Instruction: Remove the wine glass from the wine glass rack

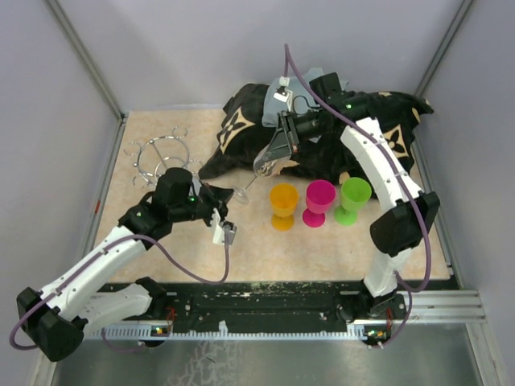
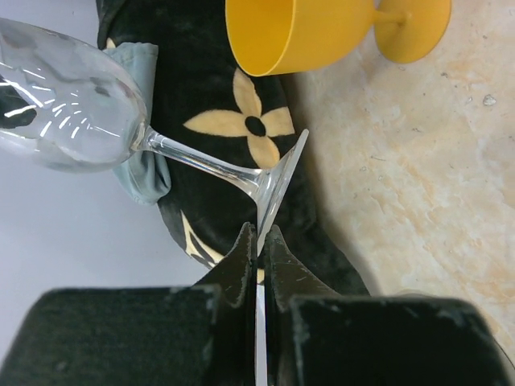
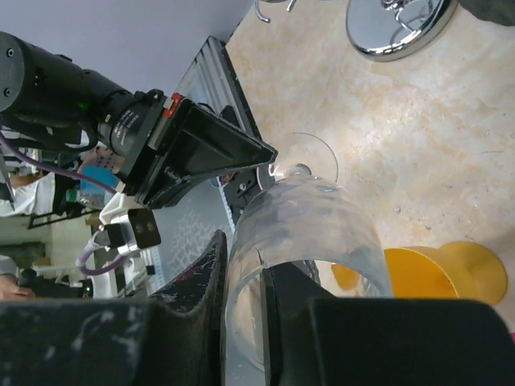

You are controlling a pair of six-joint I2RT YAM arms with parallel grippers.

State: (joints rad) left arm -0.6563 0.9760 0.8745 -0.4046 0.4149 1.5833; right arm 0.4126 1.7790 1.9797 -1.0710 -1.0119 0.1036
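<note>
The clear wine glass [image 1: 262,166] hangs tilted in the air between my two grippers, right of the chrome wine glass rack [image 1: 163,157] and apart from it. My left gripper [image 1: 226,198] is shut on the edge of the glass's foot [image 2: 282,181], with the stem and bowl [image 2: 68,104] pointing away from it. My right gripper [image 1: 274,151] is shut on the rim of the bowl [image 3: 314,233], one finger inside and one outside. The rack's mirror base [image 3: 398,28] shows at the top of the right wrist view.
A black cloth with beige flowers [image 1: 241,137] lies at the back, under the glass. An orange cup [image 1: 283,203], a pink cup [image 1: 319,201] and a green cup [image 1: 352,198] stand in a row at centre right. Grey walls close in the table.
</note>
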